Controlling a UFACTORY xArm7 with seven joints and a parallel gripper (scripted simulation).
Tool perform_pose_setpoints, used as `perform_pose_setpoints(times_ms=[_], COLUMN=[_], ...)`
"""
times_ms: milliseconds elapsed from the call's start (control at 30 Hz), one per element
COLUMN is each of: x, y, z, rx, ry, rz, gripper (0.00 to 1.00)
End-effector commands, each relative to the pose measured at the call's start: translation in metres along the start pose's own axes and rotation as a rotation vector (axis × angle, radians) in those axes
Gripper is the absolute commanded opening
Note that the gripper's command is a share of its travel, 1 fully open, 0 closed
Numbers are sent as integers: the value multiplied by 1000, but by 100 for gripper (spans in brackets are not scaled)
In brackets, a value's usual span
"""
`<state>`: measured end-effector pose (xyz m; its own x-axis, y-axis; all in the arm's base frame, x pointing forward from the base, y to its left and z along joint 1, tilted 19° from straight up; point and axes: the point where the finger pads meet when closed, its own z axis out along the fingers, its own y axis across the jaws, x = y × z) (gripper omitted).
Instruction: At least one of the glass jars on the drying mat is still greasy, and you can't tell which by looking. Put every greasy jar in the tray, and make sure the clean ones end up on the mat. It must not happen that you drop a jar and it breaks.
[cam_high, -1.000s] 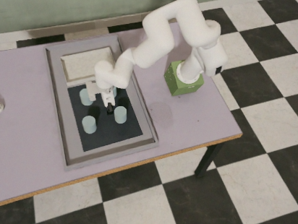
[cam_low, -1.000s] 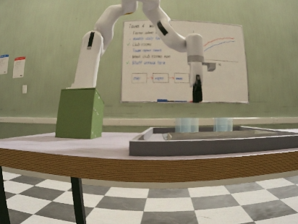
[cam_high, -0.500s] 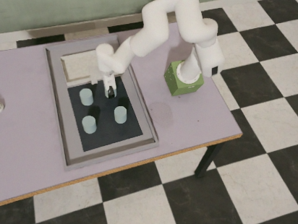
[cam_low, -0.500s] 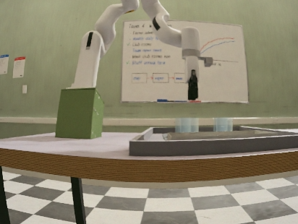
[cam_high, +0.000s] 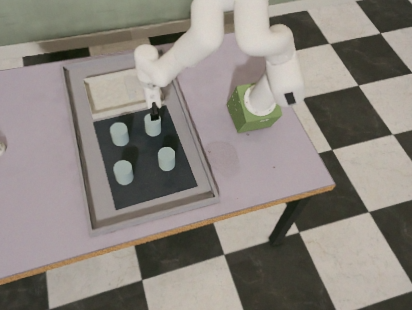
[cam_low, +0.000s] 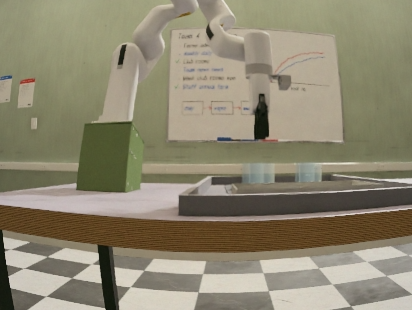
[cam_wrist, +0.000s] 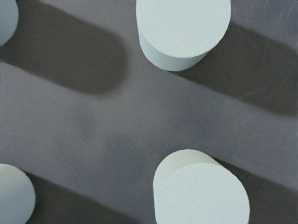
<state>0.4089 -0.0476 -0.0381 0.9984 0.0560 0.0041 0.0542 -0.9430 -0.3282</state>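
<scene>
Several pale blue glass jars stand upright on the dark drying mat (cam_high: 145, 157): back left (cam_high: 119, 134), back right (cam_high: 152, 125), front left (cam_high: 123, 172), front right (cam_high: 166, 158). The shallow beige tray (cam_high: 120, 92) lies behind the mat and holds nothing. My gripper (cam_high: 154, 112) is open and empty, hanging well above the mat over the back right jar. In the side view it (cam_low: 261, 122) is high above the jars (cam_low: 258, 173). The wrist view looks straight down on jar tops (cam_wrist: 183, 32) (cam_wrist: 200, 190) with bare mat between them; the fingers are out of that view.
A raised grey frame (cam_high: 202, 165) surrounds mat and tray. The green robot base (cam_high: 252, 107) stands to the right of it on the purple table. The table's front edge (cam_high: 200, 227) is close in front of the frame.
</scene>
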Motion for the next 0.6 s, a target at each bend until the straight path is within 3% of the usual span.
perform_pose_setpoints(times_ms=[0, 67, 567], x=[2, 2, 2], y=[4, 4, 4], z=[32, 44, 44], rx=[2, 2, 2], ry=[6, 6, 6], rz=[-1, -1, -1], gripper=[100, 100, 100])
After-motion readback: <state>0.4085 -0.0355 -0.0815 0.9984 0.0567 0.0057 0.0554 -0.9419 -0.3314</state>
